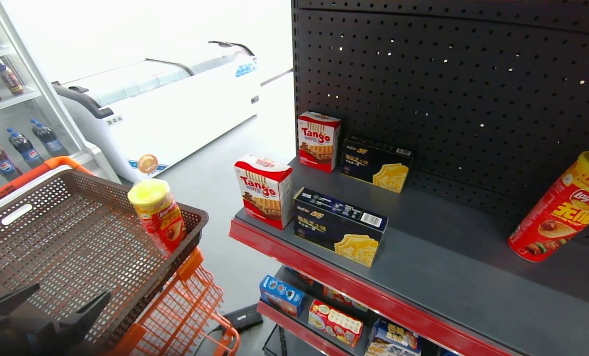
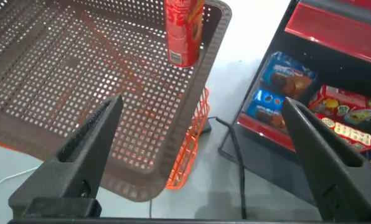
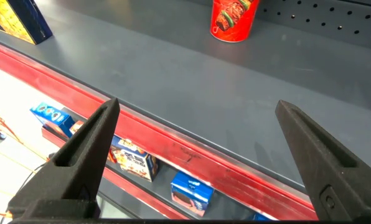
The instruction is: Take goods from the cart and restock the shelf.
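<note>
Left claw (image 2: 201, 102) is hanging wide open, empty; the red cylindrical chip can with yellow lid (image 2: 184, 31) is standing ahead of it, in the far corner of the brown perforated plastic basket (image 2: 61, 74). I'm thinking: go in level, grab mid-body. Right claw (image 3: 198, 104) is gaping empty too.

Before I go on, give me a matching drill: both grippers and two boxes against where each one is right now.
Things:
1. left gripper
2. right gripper
3. front wafer box
4. blue box

Places:
a. lower shelf
b. above the top shelf, open
c. above the basket, open
d. top shelf, left front corner

Pairs: 1-c, 2-b, 3-d, 4-a.
</note>
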Controlling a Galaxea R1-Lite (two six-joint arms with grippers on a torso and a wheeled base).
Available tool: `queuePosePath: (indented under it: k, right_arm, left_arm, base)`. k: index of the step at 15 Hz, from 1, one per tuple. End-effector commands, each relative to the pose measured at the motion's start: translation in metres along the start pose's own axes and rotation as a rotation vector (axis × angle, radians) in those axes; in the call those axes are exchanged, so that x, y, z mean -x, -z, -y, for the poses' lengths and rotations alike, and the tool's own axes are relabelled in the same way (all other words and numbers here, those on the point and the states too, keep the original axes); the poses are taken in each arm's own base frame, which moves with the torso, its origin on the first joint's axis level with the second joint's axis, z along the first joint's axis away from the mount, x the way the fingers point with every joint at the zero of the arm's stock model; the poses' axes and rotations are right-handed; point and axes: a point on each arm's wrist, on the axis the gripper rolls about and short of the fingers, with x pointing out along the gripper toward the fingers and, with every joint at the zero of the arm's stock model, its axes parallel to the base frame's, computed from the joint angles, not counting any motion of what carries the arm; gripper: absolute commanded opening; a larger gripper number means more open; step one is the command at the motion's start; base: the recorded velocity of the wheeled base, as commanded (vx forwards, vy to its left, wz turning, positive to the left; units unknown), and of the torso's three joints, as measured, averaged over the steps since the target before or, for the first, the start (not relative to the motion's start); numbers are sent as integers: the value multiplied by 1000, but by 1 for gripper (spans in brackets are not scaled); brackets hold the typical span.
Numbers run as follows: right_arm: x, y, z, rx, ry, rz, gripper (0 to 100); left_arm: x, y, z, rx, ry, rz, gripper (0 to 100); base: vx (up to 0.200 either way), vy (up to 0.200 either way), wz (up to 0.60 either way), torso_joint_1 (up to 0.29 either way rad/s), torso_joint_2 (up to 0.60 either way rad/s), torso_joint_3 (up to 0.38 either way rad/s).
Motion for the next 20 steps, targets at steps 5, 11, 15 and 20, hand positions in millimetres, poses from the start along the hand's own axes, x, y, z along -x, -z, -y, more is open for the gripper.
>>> queuePosePath:
  k: [5,11,15,20]
  right_arm:
    - [0,0,0,0,0,1,100]
    - [0,0,0,0,0,1,100]
    - [0,0,0,0,0,1,100]
    - [0,0,0,0,0,1,100]
  left_arm:
    - [-35,-5,-1,4,-4,-43,100]
    - [-56,-7,-2,-34,2,-53,100]
    - [-93,-18,-17,-25,-69,-39,100]
    - [-134,-21,-22,-34,-70,-33,100]
  base:
    - [0,0,0,0,0,0]
    - [0,0,0,0,0,0]
    - [0,0,0,0,0,0]
    - [0,0,0,0,0,0]
